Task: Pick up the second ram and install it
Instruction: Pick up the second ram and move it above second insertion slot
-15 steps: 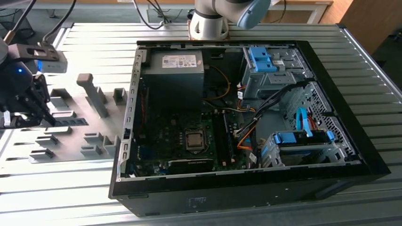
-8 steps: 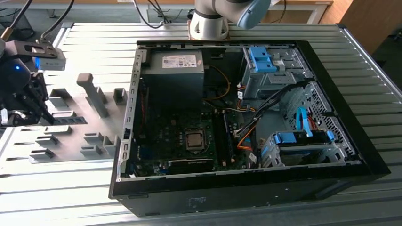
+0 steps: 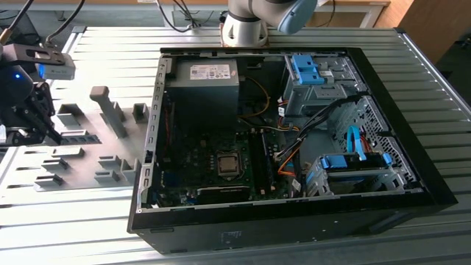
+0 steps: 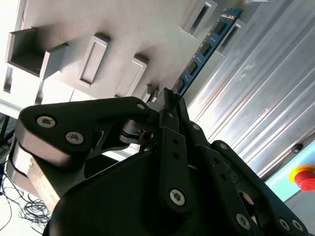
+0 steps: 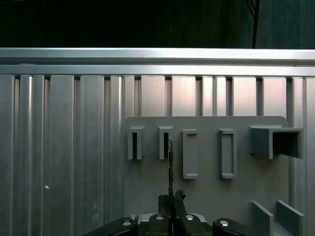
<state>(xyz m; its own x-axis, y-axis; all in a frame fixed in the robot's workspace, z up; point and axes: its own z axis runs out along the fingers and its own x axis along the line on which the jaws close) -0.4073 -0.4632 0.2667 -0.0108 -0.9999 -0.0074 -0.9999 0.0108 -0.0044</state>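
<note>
While the black, many-linked gripper [image 4: 170,98] is pressing its two fingers shut on one end of the second ram [image 4: 203,51], a thin, long blue-green circuit-board stick with dark chips, the stick is reaching straight out from the jaws above a flat grey plastic holder plate [image 4: 147,27]. In the first wrist view the same stick [image 5: 170,167] is showing edge-on as a narrow dark line, and its far end is lying just beside one of the raised grey slotted holder blocks [image 5: 165,142]; whether it is touching that block cannot be told. More such blocks are standing in a row across the plate, some upright and open-sided, some as shallow rectangular frames [image 4: 93,59]. The plate is resting on a ribbed aluminium table [image 3: 74,232], and past the table's edge in the second wrist view a round red push button [image 4: 305,177] is sitting on a pale blue panel. In the exterior view the gripper is hanging at the exterior view's left, well apart from a black open computer case [image 3: 294,223] that is lying on its side on the table toward the exterior view's right. Inside it a dark motherboard with a square silver processor socket [image 3: 228,164], a grey power supply box [image 3: 202,77] and blue plastic drive brackets [image 3: 305,69] are showing. Behind the case, the arm's silver-grey base [image 3: 246,27] is standing on the table.
</note>
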